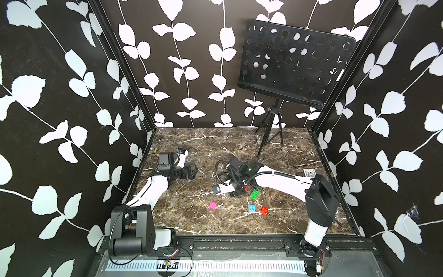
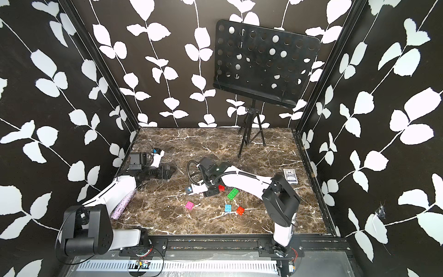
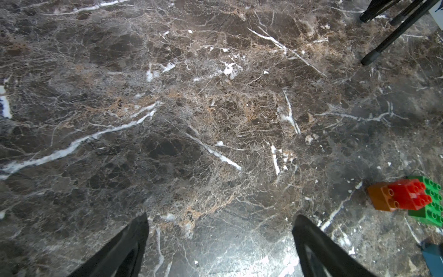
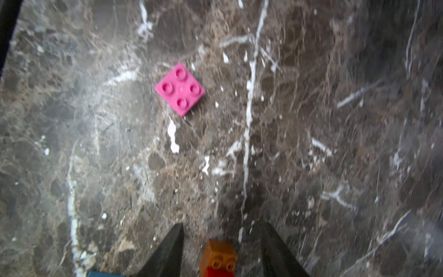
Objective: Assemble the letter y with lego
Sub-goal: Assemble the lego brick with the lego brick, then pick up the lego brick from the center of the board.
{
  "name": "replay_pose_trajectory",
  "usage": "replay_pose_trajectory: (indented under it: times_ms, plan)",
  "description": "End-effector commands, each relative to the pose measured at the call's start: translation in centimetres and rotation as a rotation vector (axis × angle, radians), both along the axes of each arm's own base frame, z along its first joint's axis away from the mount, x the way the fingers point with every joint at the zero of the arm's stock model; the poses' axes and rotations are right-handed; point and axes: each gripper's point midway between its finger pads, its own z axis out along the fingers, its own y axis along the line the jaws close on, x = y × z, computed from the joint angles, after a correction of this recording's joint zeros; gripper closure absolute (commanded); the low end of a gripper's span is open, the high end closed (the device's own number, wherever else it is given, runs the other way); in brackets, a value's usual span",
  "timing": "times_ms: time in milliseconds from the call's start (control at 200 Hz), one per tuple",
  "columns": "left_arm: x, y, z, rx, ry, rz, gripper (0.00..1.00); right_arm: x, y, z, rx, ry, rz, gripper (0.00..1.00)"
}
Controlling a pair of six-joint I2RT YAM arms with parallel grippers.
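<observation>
**Orange-red pair sits below parted jaws**

The right pincer (image 4: pixel 220 227) stands half open and empty, clear of the glossy orange brick (image 4: pixel 219 254), probably leaving it with the red brick (image 3: pixel 410 194) against the green brick (image 3: pixel 431 203). The left pincer (image 3: pixel 223 239) gapes wide over bare marbled counter (image 3: pixel 191 120). The studded pink brick (image 4: pixel 180 88) lies apart.

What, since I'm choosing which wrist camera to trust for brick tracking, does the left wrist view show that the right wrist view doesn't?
Left wrist only: the green brick and the music stand's legs. Right wrist only: the pink brick, lying alone on the marble. Both: the marble tabletop and the orange brick joined to a red brick.
</observation>
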Motion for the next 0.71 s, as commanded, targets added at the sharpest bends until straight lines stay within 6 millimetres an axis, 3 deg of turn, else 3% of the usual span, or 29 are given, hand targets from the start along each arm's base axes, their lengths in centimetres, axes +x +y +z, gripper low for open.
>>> replay_pose_trajectory:
  times_ms: [0,240,700]
  plan:
    - [-0.2,0.4,0.8,0.008,-0.033,0.006,0.04,-1.4,2.7,-0.6,0.045,0.02,0.139,0.49]
    - [-0.2,0.4,0.8,0.006,-0.035,0.005,0.04,-3.3,5.6,-1.9,0.062,0.064,0.247,0.48]
    - [-0.2,0.4,0.8,0.002,-0.032,0.004,0.04,-5.1,6.9,-4.4,0.021,0.132,0.328,0.47]
